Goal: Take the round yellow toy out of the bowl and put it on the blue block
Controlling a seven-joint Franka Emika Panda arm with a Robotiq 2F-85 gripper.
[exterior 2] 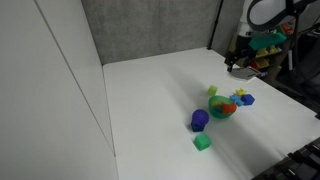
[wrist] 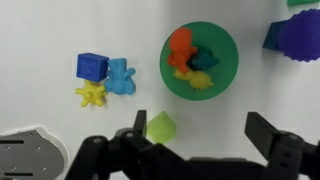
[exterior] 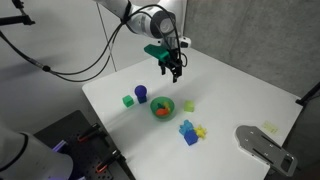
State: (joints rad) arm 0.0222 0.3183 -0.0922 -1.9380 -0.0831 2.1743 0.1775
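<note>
The green bowl [wrist: 226, 70] holds an orange toy [wrist: 180, 46], a teal toy and the small round yellow toy [wrist: 198, 81], which lies at the bowl's near edge. The bowl also shows in both exterior views [exterior: 162, 109] [exterior 2: 225, 109]. The blue block [wrist: 92, 65] stands on the table left of the bowl, also seen in both exterior views [exterior: 189, 135] [exterior 2: 247, 100]. My gripper [wrist: 200, 135] is open and empty. It hangs well above the table [exterior: 172, 68] [exterior 2: 233, 66], a little off the bowl's rim.
A light blue toy [wrist: 121, 75] and a yellow star toy [wrist: 91, 95] lie by the blue block. A pale yellow-green cube [wrist: 160, 126] sits by my left finger. A purple ball on a blue base and a green cube [exterior: 128, 100] stand beyond the bowl. A grey object [exterior: 262, 145] lies near the table corner.
</note>
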